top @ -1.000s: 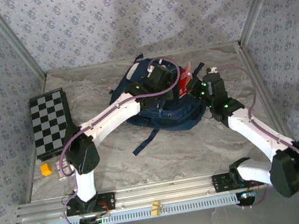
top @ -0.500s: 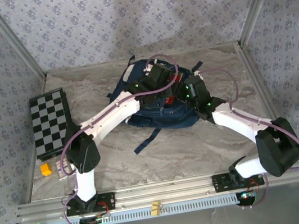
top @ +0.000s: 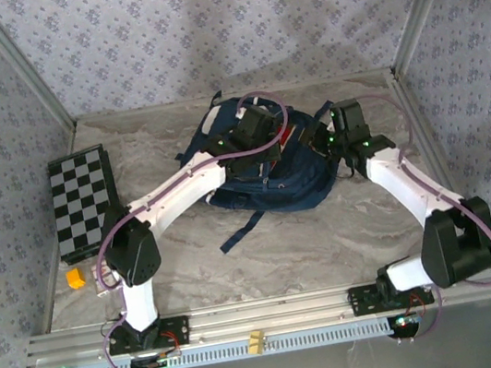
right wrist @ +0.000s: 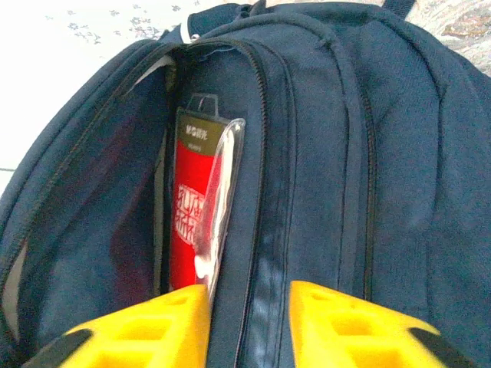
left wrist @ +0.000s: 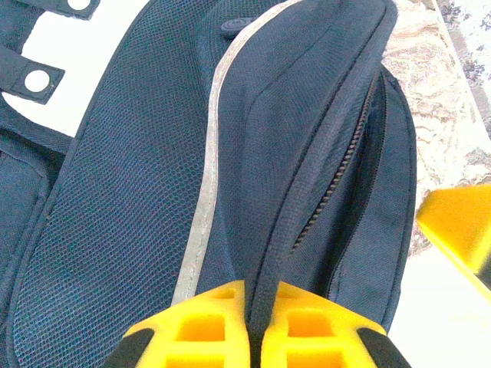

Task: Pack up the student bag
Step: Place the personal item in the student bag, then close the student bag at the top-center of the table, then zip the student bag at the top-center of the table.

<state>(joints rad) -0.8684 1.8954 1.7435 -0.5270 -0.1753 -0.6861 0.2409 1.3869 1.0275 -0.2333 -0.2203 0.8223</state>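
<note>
Two arms in the top view, both bent in over the student bag (top: 273,180), navy and slumped on the marbled surface (top: 347,233) toward its far edge. On top of the bag's middle, the left gripper (top: 256,145); at the bag's right side, the right gripper (top: 325,141). Left of the bag and well apart, a checkerboard (top: 82,198) lying flat. Further left of the bag and nearer the arm bases, a small orange block (top: 75,278). From the bag's near side, one dark strap (top: 242,229) trailing onto the surface.

From the left wrist: left gripper (left wrist: 257,307) with yellow jaws pressed together on a raised fold of the bag, pinching navy fabric just beside a grey stripe (left wrist: 205,153). Right of that fold, a zipper (left wrist: 337,184) partly undone.

From the right wrist: right gripper (right wrist: 249,314) with jaws parted, a band of the bag's fabric showing between them; cannot tell whether touching it. Left of that band, inside the bag's gaping compartment, a red packet (right wrist: 196,222) in clear wrap, standing on end against the inner wall.
</note>
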